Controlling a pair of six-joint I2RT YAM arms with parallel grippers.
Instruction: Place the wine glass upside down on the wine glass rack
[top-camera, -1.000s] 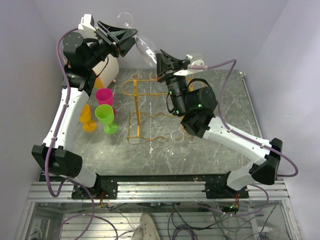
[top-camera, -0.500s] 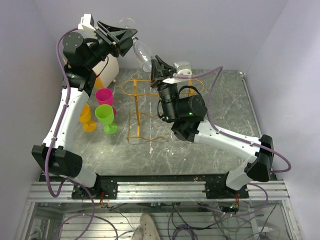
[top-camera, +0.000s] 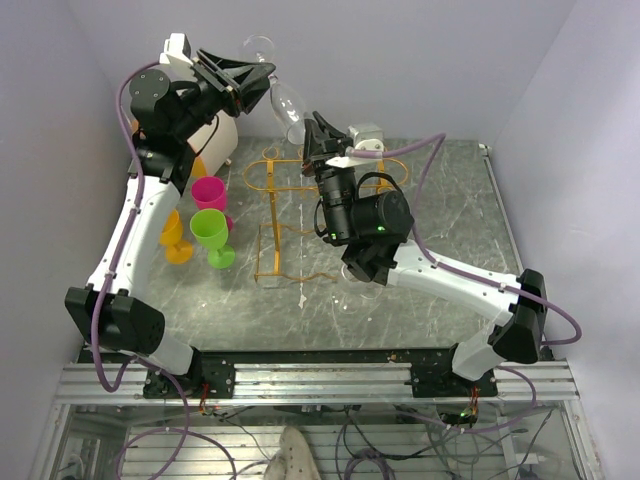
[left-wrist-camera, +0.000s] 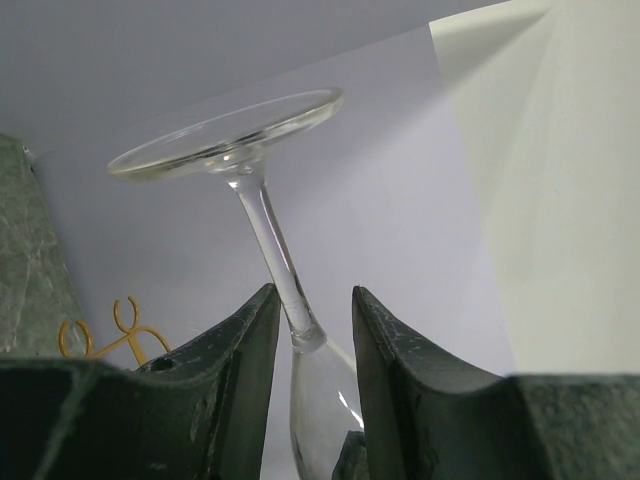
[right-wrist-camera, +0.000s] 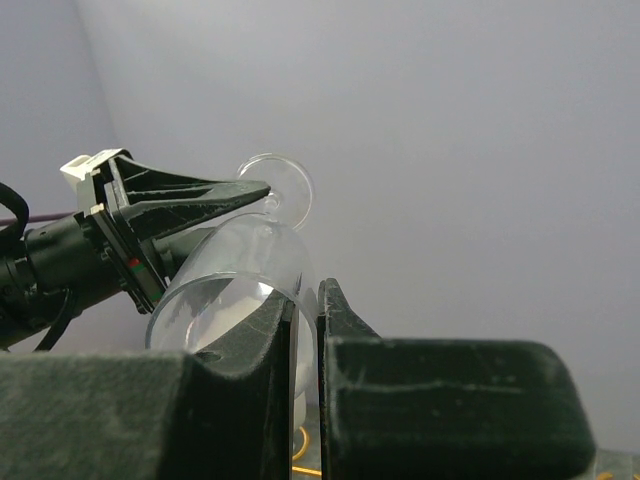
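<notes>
The clear wine glass (top-camera: 285, 100) hangs tilted in the air above the back of the table, foot up-left and bowl down-right. My left gripper (top-camera: 268, 75) has a finger on each side where the stem (left-wrist-camera: 270, 250) meets the bowl and is still closing around the narrow top of the bowl; its midpoint shows in the left wrist view (left-wrist-camera: 313, 295). My right gripper (top-camera: 312, 125) is shut on the bowl's rim, and the glass wall (right-wrist-camera: 235, 270) runs between its nearly closed fingers (right-wrist-camera: 304, 290). The gold wire rack (top-camera: 271, 230) stands on the table below the glass. Parts of it show in the left wrist view (left-wrist-camera: 125, 325) and the right wrist view (right-wrist-camera: 301, 452).
A pink goblet (top-camera: 208, 190), a green goblet (top-camera: 210, 235) and an orange goblet (top-camera: 175, 240) stand left of the rack. A beige drum-shaped box (top-camera: 215, 140) sits behind them under my left arm. Another clear glass (top-camera: 355, 272) stands partly hidden under my right arm.
My right gripper stayed shut on the bowl's rim. My left arm shifted slightly; the glass has stayed almost in place.
</notes>
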